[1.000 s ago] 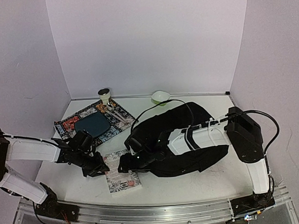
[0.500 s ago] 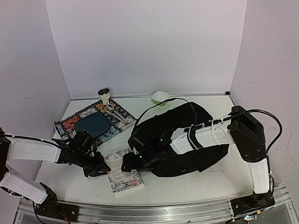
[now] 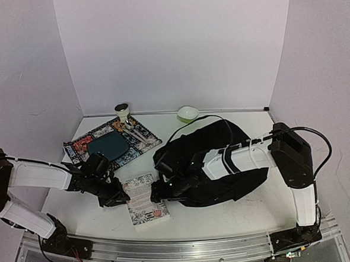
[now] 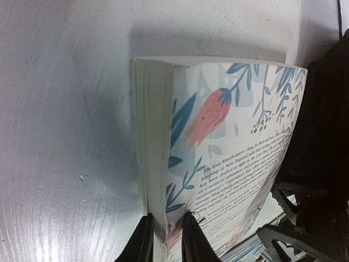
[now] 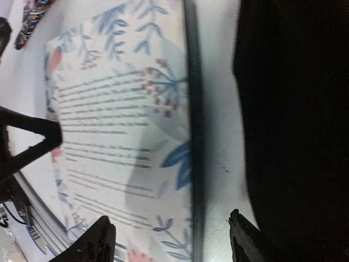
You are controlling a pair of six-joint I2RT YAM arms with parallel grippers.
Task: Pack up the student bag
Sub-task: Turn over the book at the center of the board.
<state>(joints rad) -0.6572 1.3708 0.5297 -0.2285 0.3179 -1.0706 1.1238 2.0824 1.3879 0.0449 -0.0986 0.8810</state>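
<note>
Overhead, the student bag [image 3: 211,137], a black soft backpack, lies flat on the white desk [image 3: 239,213] at 3 o'clock from centre, with the right arm [image 3: 242,158] stretched across it. A floral paperback book [image 3: 145,199] lies on the desk just beside the bag's 9 o'clock edge, outside the bag.

Left jaws: nearly closed, pinching the book at its 9 o'clock edge. In the left wrist view the two fingers [image 4: 143,243] sit on either side of one long edge of the page block of the book [image 4: 229,142].

Right jaws: wide apart, holding nothing, low at the book's 3 o'clock edge. In the right wrist view one fingertip [image 5: 103,243] is over the printed cover [image 5: 120,125], and the other is over the bare strip of desk by the bag [image 5: 294,109].

At 10 o'clock from the book, a patterned mat [image 3: 78,146] carries a dark teal plate [image 3: 107,146]. A small cup [image 3: 122,110] stands at the mat's 12 o'clock corner. A pale green bowl [image 3: 187,112] sits at 12 o'clock from the bag, near the back wall.
</note>
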